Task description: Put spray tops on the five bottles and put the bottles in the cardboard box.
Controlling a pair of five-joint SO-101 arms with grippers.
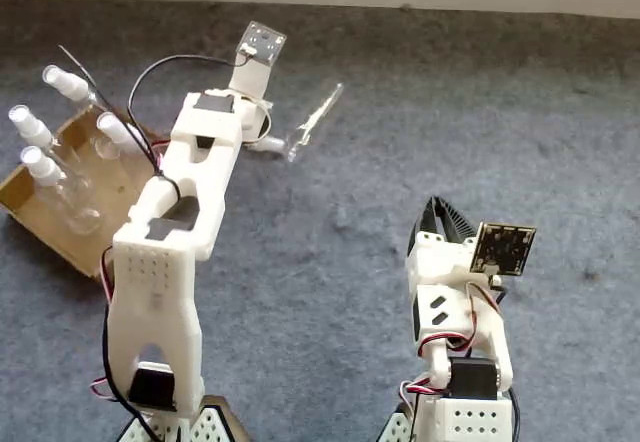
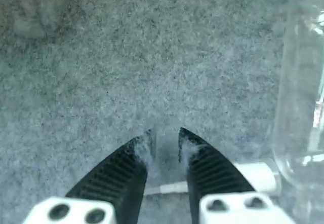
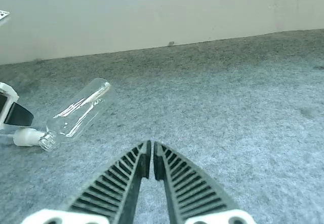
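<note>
Capping the last bottle, it seems: left gripper (image 2: 164,133), jaws narrowly parted and apparently empty, over the white plastic spray top (image 2: 255,176) beside the clear cylindrical bottle (image 1: 318,120) lying at twelve o'clock; brown cardboard box (image 1: 40,224) at nine. Next move probably calls for grasping the top and aligning it with the neck. The right gripper (image 3: 152,155) is clenched, empty.
</note>
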